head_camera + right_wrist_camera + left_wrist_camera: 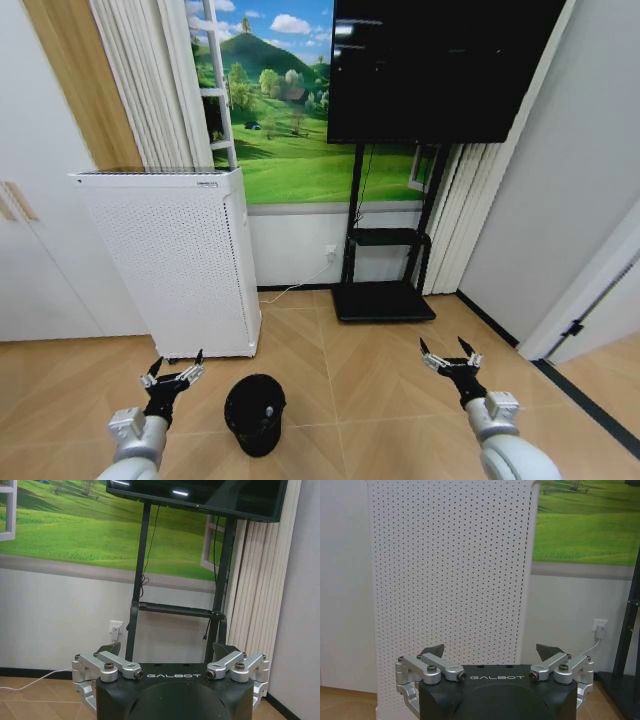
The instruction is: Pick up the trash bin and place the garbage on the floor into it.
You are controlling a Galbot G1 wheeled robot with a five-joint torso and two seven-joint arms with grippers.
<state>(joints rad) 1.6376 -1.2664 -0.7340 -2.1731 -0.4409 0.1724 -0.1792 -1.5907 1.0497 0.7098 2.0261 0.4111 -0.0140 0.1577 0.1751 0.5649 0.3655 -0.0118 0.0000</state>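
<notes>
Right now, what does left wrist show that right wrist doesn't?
Left wrist: the open left claw facing the white perforated appliance. Right wrist: the open right claw facing the TV stand under the TV. Both: the meadow mural, a wall socket and wood floor.

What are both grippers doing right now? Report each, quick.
Left gripper: open, holding nothing, raised beside the trash bin.
Right gripper: open, holding nothing, raised over bare floor.
</notes>
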